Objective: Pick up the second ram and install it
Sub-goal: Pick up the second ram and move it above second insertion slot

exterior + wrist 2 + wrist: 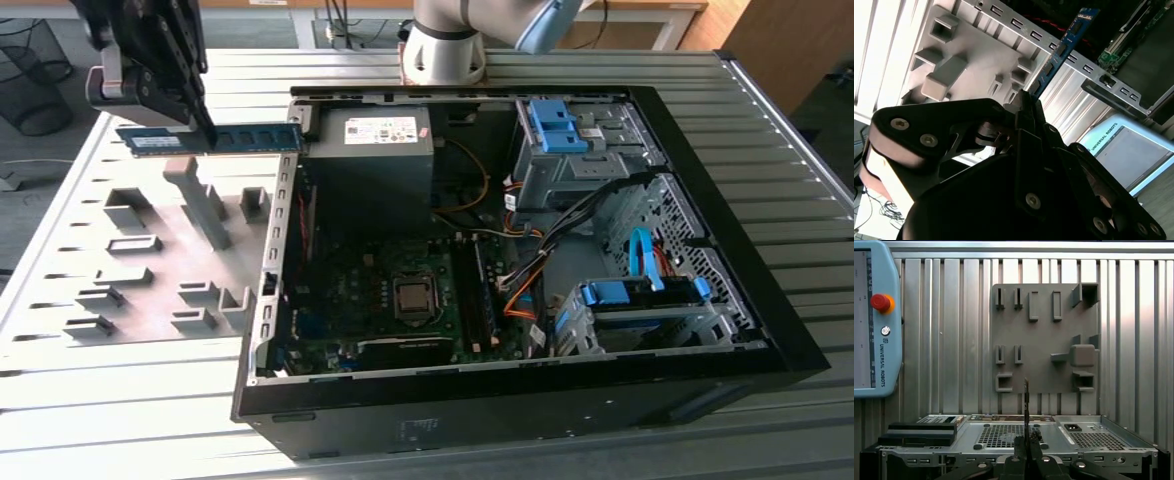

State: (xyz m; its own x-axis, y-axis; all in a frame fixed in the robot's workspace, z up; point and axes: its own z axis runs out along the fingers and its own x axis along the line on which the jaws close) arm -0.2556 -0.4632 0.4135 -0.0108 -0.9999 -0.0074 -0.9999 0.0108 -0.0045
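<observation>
My claw [198, 122] is pinched shut on the ram stick [234, 138], holding it by its upper long edge so it lies level. My wrist points down over the grey holder tray [60, 250]. The stick hangs clear above the blocks, its far end beside the computer case [747, 250] wall.

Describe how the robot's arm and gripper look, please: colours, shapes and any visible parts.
The light grey arm has round joints and a pale blue cap. The black metal gripper is built of flat linked bars, joined by silver screws, and sits on a pale grey body.
</observation>
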